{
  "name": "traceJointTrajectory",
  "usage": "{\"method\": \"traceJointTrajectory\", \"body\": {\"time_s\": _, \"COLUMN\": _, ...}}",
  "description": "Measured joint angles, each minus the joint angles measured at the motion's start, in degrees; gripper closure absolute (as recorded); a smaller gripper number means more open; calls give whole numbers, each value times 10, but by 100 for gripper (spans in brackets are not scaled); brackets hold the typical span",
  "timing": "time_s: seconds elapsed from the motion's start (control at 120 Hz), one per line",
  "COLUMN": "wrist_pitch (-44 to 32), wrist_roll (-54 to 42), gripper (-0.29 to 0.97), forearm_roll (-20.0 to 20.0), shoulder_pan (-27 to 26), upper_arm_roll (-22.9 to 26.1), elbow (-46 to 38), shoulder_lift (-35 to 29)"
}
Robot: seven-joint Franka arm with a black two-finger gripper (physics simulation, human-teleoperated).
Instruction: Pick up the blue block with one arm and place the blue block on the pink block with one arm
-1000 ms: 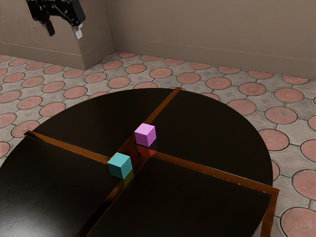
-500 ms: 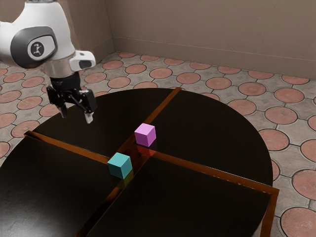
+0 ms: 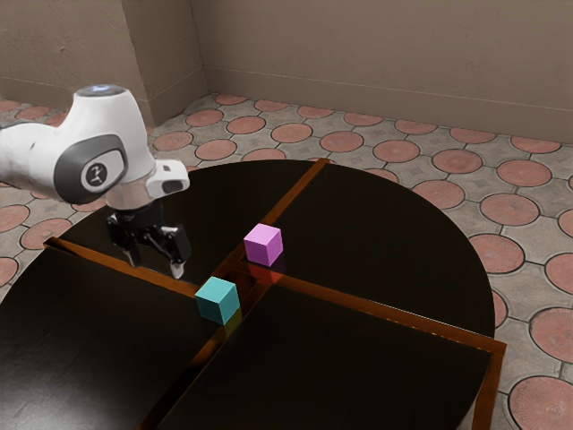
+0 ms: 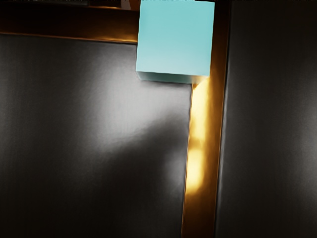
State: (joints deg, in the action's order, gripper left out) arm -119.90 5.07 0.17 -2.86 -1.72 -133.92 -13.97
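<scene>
The arm (image 3: pixel 94 166) enters from the exterior view's left, with the hand pointing down over the desk (image 3: pixel 376 242). The jaws are spread apart and pinch nothing. They hang low over the desk surface, close to one of the orange-brown strips (image 3: pixel 116 262) that cross the dark top. They sit near the blue block (image 3: pixel 218 299), on its exterior view's left side, and do not touch it.

The blue block rests on the desk at the crossing of the strips. In the wrist view the blue block (image 4: pixel 176 39) lies in the corner where two strips (image 4: pixel 200 148) meet, ahead of the hand.

The pink block (image 3: pixel 263 244) stands on the desk on the far side of the crossing. It is near the blue block but apart from it. The floor (image 3: pixel 403 148) around the desk is tiled.
</scene>
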Motion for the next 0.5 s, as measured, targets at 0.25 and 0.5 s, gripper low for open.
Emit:
{"method": "traceJointTrajectory", "body": {"time_s": 0.25, "wrist_pitch": -66, "wrist_roll": -20, "gripper": 0, "forearm_roll": 2, "shoulder_pan": 1, "upper_arm_roll": 1, "elbow": -3, "shoulder_lift": 48}}
{"method": "traceJointTrajectory", "body": {"time_s": 0.5, "wrist_pitch": -107, "wrist_roll": -35, "gripper": 0, "forearm_roll": 2, "shoulder_pan": 0, "upper_arm_roll": 10, "elbow": -2, "shoulder_lift": 85}}
